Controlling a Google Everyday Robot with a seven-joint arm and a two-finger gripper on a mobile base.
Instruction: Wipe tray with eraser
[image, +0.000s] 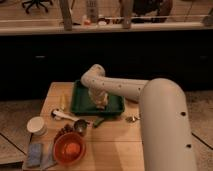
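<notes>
The dark green tray (80, 106) lies at the back middle of the wooden table. My white arm reaches down from the right and bends over it. My gripper (100, 101) is down inside the tray, near its middle and towards the front rim. It is shut on the eraser (102, 105), a small pale block pressed against the tray floor. The arm hides part of the tray's back rim.
In front of the tray lie a metal scoop (76, 123) and a dark marker (98, 121). A white cup (36, 125), an orange-red bowl (69, 148) and a blue-grey pad (34, 154) stand at the front left. A yellow item (62, 101) lies left of the tray.
</notes>
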